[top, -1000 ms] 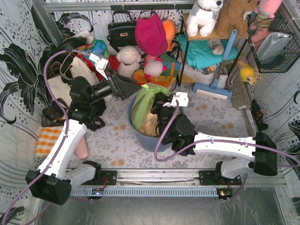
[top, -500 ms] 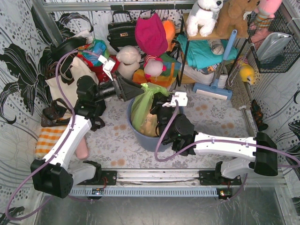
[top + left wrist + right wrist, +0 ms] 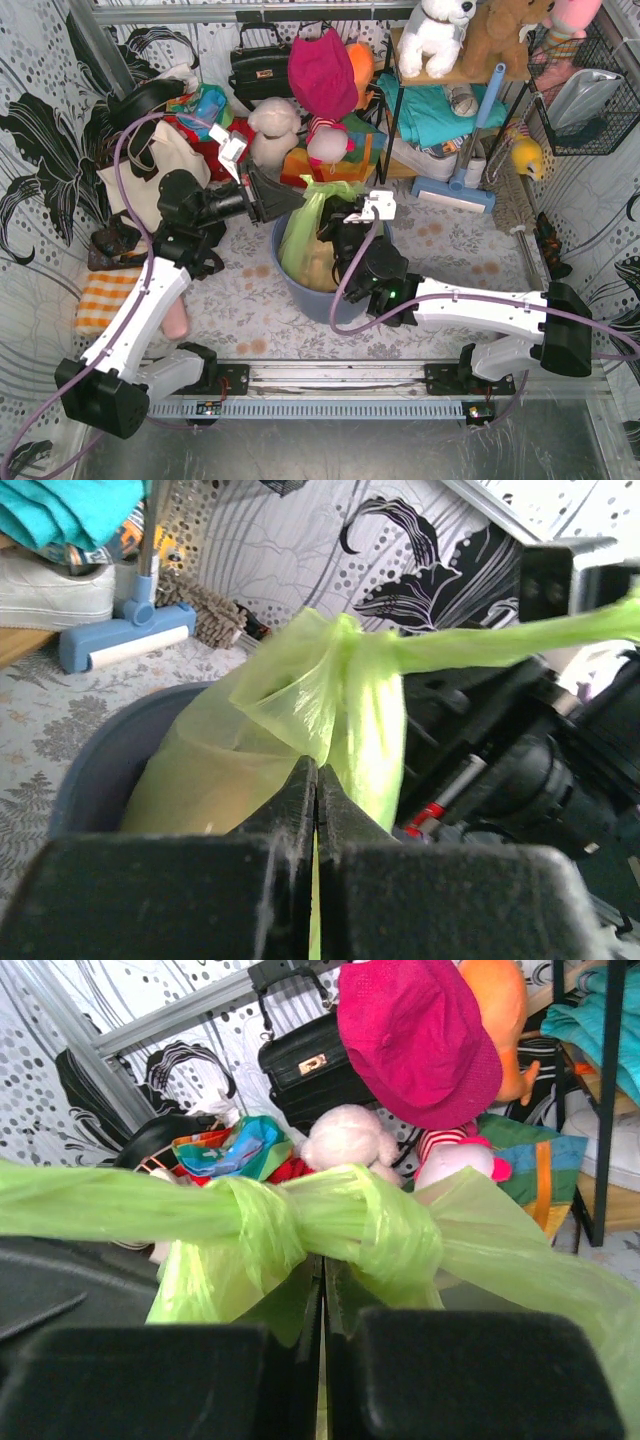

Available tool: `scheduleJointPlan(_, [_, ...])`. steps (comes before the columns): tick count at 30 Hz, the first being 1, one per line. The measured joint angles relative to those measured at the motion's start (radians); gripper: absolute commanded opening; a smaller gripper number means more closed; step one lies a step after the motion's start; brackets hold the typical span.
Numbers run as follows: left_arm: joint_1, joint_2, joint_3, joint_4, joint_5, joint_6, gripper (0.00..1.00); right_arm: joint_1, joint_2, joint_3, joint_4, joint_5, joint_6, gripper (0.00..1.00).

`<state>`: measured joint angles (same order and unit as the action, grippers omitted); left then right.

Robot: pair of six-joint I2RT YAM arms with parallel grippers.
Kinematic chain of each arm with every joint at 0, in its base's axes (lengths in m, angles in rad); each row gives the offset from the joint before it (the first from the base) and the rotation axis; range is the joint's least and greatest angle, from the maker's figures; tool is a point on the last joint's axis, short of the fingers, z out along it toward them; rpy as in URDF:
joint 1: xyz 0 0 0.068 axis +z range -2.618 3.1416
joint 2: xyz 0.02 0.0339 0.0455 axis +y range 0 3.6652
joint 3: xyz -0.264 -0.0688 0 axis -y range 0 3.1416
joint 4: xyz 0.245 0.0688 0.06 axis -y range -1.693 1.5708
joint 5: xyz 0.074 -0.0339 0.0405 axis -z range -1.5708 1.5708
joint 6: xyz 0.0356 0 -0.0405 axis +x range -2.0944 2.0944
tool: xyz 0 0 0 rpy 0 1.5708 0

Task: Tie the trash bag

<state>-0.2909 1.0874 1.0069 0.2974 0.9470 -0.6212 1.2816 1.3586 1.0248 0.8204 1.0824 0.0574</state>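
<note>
Trash bag: sits inside the blue bin, its neck twisted into a knot above the bin's rim.
Left gripper: at the bin's far-left rim, fingers pressed together on bag film.
Right gripper: over the bin's right side, fingers clamped on bag film below the knot.

Translucent light-green trash bag stands in blue bin, top flaps knotted.
</note>
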Motion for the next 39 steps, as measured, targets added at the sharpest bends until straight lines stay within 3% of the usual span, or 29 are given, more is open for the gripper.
scheduleJointPlan(13, [-0.122, -0.086, -0.015, -0.165, -0.064, 0.079, 0.04, -0.105, 0.011, -0.003, -0.024, -0.341, 0.138, 0.0])
scheduleJointPlan(22, [-0.152, -0.113, -0.03, -0.24, -0.138, 0.129, 0.05, -0.191, 0.009, -0.109, 0.1, -0.643, 0.309, 0.0])
scheduleJointPlan(32, [-0.158, -0.156, -0.05, -0.27, -0.091, 0.15, 0.06, -0.242, 0.009, -0.173, 0.222, -0.797, 0.434, 0.0])
scheduleJointPlan(39, [-0.167, -0.154, -0.05, -0.42, -0.138, 0.209, 0.09, -0.255, 0.009, -0.203, 0.34, -0.867, 0.483, 0.0])
